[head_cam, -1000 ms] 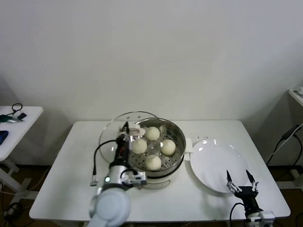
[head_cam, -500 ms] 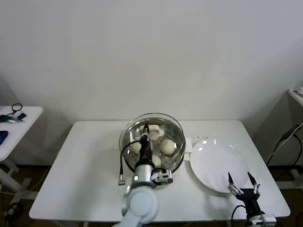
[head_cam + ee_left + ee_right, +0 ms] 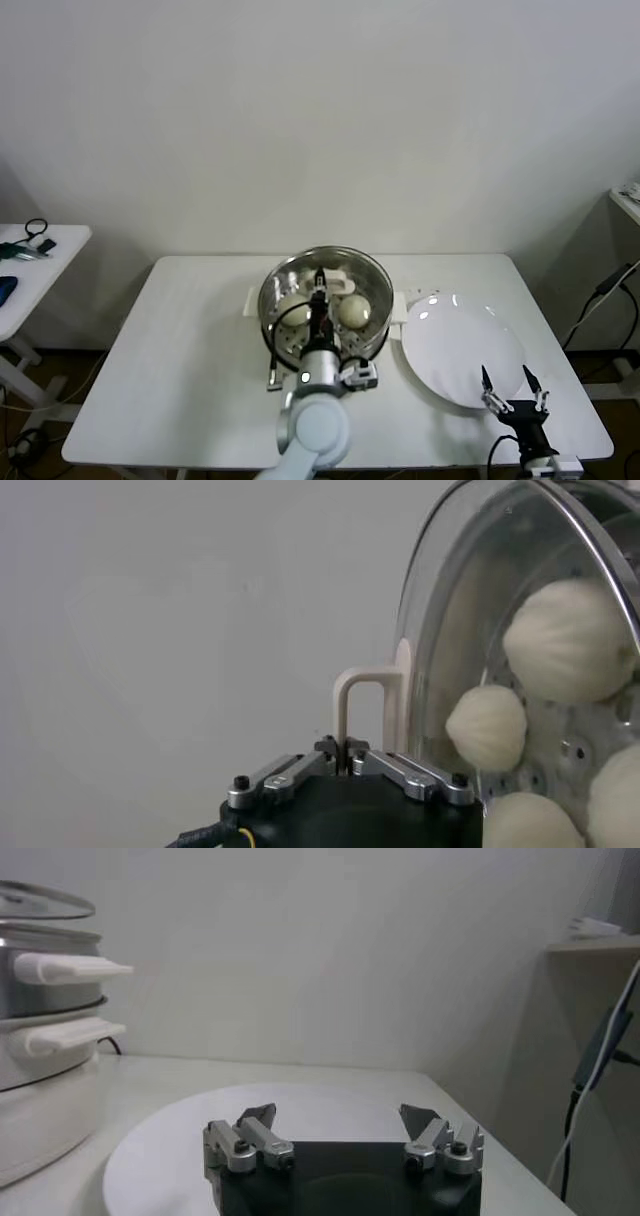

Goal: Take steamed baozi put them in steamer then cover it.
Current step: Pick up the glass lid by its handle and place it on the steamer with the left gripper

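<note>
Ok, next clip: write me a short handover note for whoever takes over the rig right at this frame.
Left gripper: shut on the cover by its handle, holding it over the steamer.
Right gripper: open, parked at the near edge of the white plate.
Done: baozi sit in the steamer; the plate holds none.
Left: confirm the cover is seated on the rim, release the handle, withdraw the left arm.
</note>
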Action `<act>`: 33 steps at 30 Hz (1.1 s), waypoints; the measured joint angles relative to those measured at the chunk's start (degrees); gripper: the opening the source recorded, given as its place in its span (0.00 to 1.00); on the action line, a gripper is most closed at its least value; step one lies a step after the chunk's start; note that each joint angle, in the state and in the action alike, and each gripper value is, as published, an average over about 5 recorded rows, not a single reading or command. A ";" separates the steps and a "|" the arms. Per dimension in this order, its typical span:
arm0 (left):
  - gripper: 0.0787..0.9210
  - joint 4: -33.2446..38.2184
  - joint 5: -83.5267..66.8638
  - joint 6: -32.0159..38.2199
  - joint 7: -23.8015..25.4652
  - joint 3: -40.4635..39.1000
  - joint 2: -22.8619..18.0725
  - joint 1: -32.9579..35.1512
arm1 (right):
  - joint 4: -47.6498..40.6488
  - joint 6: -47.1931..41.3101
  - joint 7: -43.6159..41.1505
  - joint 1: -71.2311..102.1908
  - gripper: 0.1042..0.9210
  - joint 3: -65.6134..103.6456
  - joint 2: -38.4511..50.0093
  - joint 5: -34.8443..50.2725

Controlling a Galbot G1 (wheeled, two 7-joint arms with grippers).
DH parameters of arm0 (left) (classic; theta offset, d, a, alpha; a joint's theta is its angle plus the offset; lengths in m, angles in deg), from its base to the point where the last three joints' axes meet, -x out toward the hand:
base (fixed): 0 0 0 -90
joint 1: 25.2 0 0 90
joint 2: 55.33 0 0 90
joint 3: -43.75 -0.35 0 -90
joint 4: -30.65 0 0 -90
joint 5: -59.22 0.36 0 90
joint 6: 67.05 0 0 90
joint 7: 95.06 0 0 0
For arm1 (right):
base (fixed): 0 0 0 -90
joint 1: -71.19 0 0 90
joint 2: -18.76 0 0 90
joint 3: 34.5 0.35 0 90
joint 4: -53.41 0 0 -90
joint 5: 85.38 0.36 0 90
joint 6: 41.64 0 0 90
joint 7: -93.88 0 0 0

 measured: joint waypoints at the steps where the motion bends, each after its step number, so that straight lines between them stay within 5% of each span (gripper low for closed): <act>1: 0.06 -0.21 0.09 0.03 -0.02 0.07 0.02 0.02 | 0.00 0.01 0.00 -0.02 0.88 0.01 -0.04 -0.02; 18: 0.09 -2.38 1.25 0.69 -0.36 0.00 0.18 -0.31 | 0.21 0.25 0.13 -0.31 0.88 0.32 -0.30 -0.29; 33: 0.58 1.31 -3.40 0.73 -0.12 -0.81 3.29 0.29 | 0.20 -0.30 -1.04 -0.47 0.88 -0.47 -0.34 -0.53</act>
